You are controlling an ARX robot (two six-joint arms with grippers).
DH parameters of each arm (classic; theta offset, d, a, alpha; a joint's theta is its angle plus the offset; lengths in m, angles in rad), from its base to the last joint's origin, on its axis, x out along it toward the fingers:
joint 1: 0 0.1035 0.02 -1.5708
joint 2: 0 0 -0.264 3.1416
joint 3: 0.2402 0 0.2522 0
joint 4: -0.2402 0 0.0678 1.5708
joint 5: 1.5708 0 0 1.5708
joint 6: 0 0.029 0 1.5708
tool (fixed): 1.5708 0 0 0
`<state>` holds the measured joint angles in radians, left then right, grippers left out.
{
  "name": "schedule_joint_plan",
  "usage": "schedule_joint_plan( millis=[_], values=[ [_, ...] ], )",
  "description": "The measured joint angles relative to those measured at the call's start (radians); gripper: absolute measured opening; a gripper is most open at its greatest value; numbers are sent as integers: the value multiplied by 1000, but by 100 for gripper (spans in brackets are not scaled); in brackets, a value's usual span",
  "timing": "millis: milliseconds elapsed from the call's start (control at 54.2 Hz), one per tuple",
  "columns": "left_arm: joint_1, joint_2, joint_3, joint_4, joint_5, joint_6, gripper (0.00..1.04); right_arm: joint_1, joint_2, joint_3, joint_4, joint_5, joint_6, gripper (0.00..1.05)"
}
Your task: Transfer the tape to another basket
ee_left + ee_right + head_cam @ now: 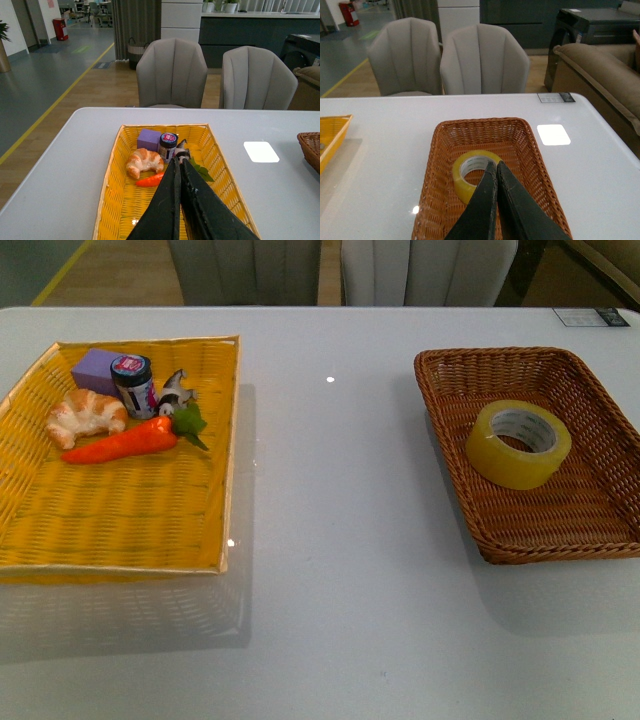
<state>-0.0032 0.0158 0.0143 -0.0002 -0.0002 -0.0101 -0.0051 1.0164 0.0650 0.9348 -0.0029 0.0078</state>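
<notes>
The yellowish tape roll [518,443] lies flat inside the dark brown wicker basket [470,510] at the right of the table. It also shows in the right wrist view [470,172], in the same basket [517,132]. My right gripper [495,163] is shut and empty, held up short of the basket, on its near side. My left gripper [178,160] is shut and empty, held up short of the yellow basket [117,195], on its near side. Neither arm shows in the front view.
The yellow flat basket [120,530] at the left holds a croissant [86,415], a toy carrot [125,443], a purple block [97,368], a small dark jar [133,385] and a small black-and-white object [176,391]. Two grey chairs [172,72] stand beyond the table's far edge.
</notes>
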Motion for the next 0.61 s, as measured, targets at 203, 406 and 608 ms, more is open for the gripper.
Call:
schedule_joint_plan(
  millis=[203,406,608],
  values=[
    [0,0,0,0,0,0,2,1,-179,-37,-141,3,-1,2],
    [0,0,0,0,0,0,2,2,-334,-41,-274,3,-2,2],
    [0,0,0,0,0,0,2,2,-470,-42,-398,3,-2,2]
  ],
)
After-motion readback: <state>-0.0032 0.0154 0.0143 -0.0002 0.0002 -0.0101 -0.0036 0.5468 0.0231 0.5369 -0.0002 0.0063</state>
